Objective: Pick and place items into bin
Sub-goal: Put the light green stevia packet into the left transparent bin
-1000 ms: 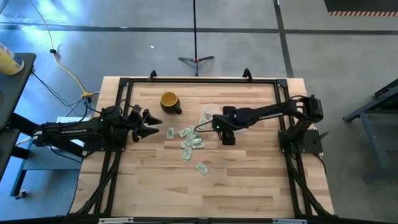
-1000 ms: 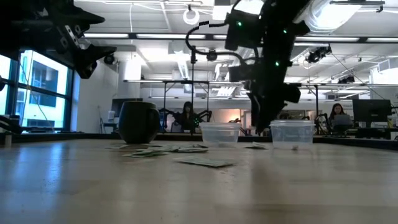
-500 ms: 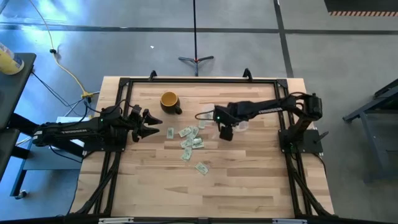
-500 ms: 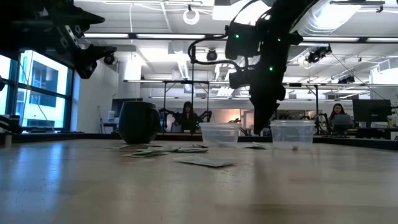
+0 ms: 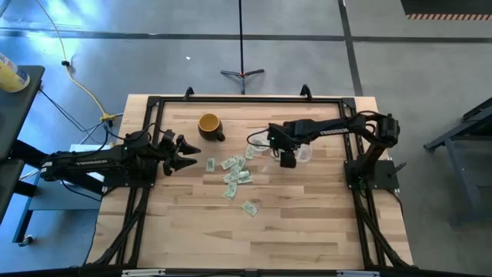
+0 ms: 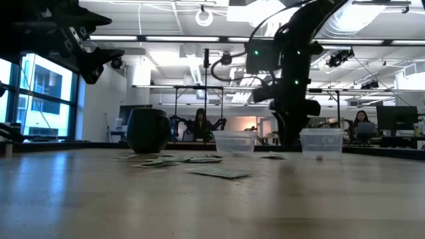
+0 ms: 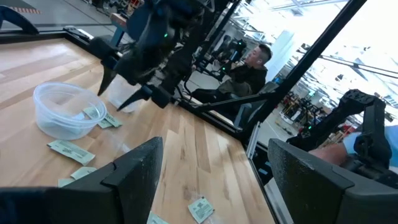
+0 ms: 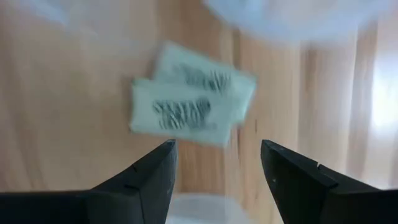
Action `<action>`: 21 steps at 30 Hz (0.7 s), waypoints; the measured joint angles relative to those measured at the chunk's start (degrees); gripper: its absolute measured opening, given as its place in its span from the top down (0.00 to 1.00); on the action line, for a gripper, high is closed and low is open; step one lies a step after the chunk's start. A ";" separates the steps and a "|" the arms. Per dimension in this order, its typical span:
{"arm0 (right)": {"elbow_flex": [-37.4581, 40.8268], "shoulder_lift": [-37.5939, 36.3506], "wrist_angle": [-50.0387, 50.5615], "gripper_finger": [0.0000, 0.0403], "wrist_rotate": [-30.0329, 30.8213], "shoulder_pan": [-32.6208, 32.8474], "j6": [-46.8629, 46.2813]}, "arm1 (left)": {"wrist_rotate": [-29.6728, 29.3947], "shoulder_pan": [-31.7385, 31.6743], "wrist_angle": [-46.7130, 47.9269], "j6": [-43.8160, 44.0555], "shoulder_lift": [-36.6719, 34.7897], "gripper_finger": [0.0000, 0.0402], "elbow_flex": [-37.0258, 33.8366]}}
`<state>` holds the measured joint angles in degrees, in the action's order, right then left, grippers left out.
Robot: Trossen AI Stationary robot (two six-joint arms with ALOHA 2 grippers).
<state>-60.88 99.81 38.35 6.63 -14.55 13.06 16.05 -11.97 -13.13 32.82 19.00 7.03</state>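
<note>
Several pale-green slips, the items (image 5: 234, 171), lie flat on the wooden table. Two of them, overlapping (image 8: 191, 101), lie below my right gripper (image 5: 287, 160), whose fingers point down and stand open with nothing between them. The bin (image 7: 62, 112), a clear shallow bowl, holds a few slips (image 7: 93, 113) and stands just left of that gripper (image 6: 290, 136). My left gripper (image 5: 188, 151) hovers open at the table's left side, pointing level.
A small clear cup (image 6: 321, 141) stands close beside my right gripper on its right. A black mug (image 5: 209, 125) stands at the far left. A black frame (image 5: 246, 98) borders the table. People sit in the room beyond (image 7: 249, 68).
My right gripper has swung toward the table's far right, from over the slips near the middle to the spot between bin and cup. It stays open and pointing down. The slips lie as before.
</note>
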 joint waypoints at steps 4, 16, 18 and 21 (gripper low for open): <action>-0.20 -0.02 -2.13 0.44 -3.73 -0.17 8.97 | 0.00 0.00 -0.01 0.00 0.00 0.19 0.00; -0.09 1.52 -3.07 0.44 -10.13 -4.36 23.26 | 0.00 -0.01 -0.02 0.00 -0.01 0.19 0.00; -0.09 2.52 -3.57 0.44 -11.05 -4.34 24.71 | 0.00 -0.01 -0.02 0.01 -0.01 0.19 0.00; -0.09 4.16 -4.88 0.44 -11.24 -4.30 24.96 | 0.00 0.00 -0.06 0.02 -0.02 0.19 0.00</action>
<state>-60.97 103.97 33.47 -4.61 -18.85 38.02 16.05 -11.97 -13.18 32.84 18.98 7.03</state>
